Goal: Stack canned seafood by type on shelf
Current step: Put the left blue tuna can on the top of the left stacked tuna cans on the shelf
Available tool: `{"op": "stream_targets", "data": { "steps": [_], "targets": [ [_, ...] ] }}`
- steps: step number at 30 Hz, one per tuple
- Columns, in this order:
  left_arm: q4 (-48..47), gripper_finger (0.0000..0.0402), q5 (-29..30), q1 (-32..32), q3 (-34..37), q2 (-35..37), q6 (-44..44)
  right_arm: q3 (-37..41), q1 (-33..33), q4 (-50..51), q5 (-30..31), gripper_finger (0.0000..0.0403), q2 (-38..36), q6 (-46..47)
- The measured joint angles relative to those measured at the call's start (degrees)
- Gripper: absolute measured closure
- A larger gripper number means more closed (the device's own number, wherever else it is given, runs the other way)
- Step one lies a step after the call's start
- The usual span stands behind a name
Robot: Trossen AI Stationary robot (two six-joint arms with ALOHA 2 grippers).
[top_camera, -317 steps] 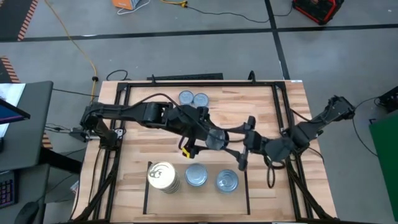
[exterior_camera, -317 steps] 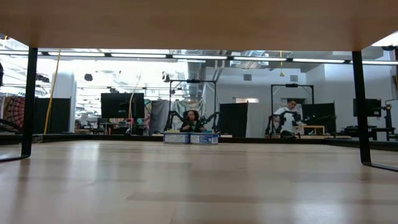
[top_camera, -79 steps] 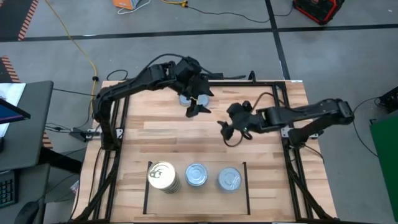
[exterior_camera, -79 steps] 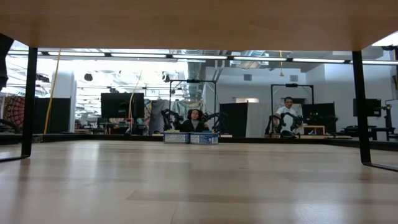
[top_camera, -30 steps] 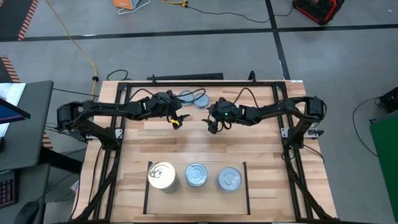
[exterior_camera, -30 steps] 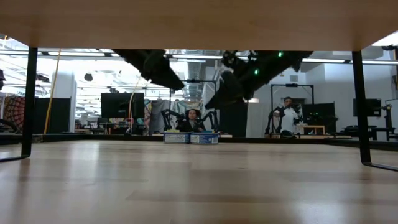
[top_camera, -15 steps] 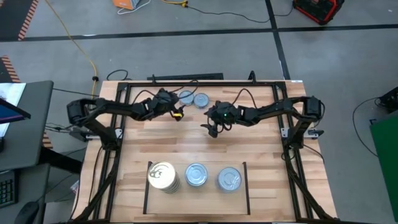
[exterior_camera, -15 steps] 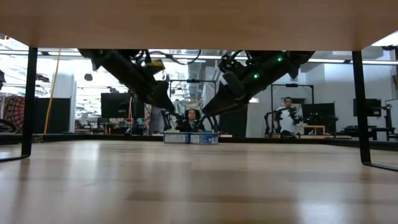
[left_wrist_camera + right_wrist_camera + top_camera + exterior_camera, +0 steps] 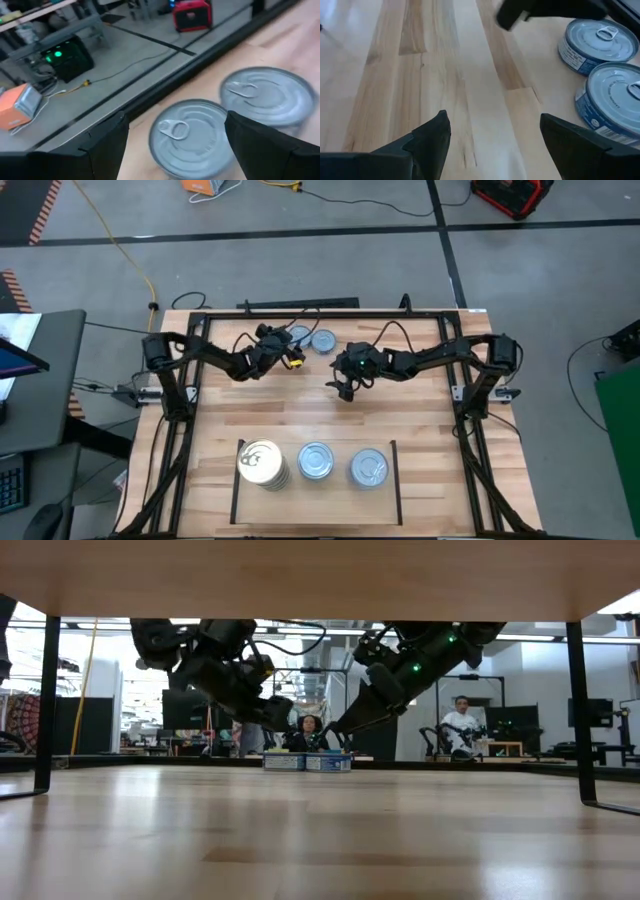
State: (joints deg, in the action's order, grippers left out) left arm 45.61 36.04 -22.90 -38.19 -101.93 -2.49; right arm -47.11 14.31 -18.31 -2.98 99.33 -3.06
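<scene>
Two silver-topped, blue-sided tins stand side by side on their bases near the table's far edge [image 9: 298, 337] [image 9: 323, 340]. My left gripper [image 9: 288, 355] is open and low just left of them; in its wrist view the nearer tin [image 9: 192, 135] lies ahead between its spread fingers, the other tin [image 9: 267, 97] beyond. My right gripper [image 9: 342, 388] is open and hovers over bare wood right of and nearer than the tins [image 9: 597, 45] [image 9: 615, 97]. On the shelf [image 9: 340, 492] stand a gold-topped stack [image 9: 262, 463] and two silver-topped stacks [image 9: 316, 461] [image 9: 367, 469].
A black metal frame [image 9: 320, 313] runs around the table's edges, with its uprights [image 9: 45, 705] [image 9: 578, 710] showing in the low view. Bare planks lie between the far tins and the shelf. People sit in the room beyond the table [image 9: 462, 730].
My left gripper has come down and moved toward the table's far edge, closing on the two far tins. My right gripper has also lowered a lot and stayed over the middle of the table. The tins have not moved.
</scene>
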Motion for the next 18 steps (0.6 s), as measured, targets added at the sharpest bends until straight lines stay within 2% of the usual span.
{"op": "stream_targets", "data": {
  "steps": [3, 9, 18],
  "targets": [
    [4.58, 0.0093, 0.57, -0.85, -0.01, -2.95, 1.13, 1.14, 0.0, -0.72, -0.2, 0.0072, -0.04, -0.06],
    [4.99, 0.0096, 1.33, -1.65, -0.84, -6.05, 4.25, 4.85, 2.69, -4.3, -0.25, 0.0072, -0.04, 1.19],
    [-4.11, 0.0096, 3.5, -1.65, -3.08, -6.83, 10.16, 14.23, 5.81, -16.95, -3.51, 0.0072, -5.27, 1.51]
  ]
}}
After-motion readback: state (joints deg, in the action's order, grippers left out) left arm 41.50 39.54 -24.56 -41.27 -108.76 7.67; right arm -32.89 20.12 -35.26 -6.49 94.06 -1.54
